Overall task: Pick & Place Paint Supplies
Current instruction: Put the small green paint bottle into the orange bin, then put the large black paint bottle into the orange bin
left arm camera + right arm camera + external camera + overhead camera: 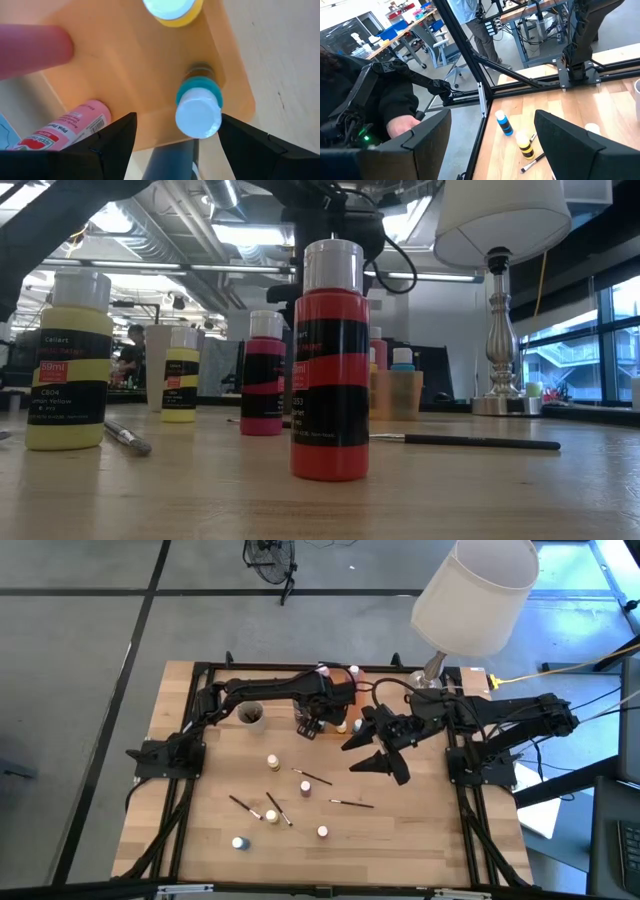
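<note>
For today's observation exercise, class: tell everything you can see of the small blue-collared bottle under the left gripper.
The blue-collared bottle is small, with a round white cap above a teal-blue band. It stands upright in the translucent orange tray, close to one corner, and its body is mostly hidden beneath the cap. The open left gripper is above it, one finger on either side, neither touching it. A yellow bottle stands apart in the same tray.

Left gripper (312, 727) reached in from the table's left side toward the far middle, fingers spread wide. Right gripper (383, 753) hung just beside it, tilted sideways, fingers equally wide, holding nothing.
</note>
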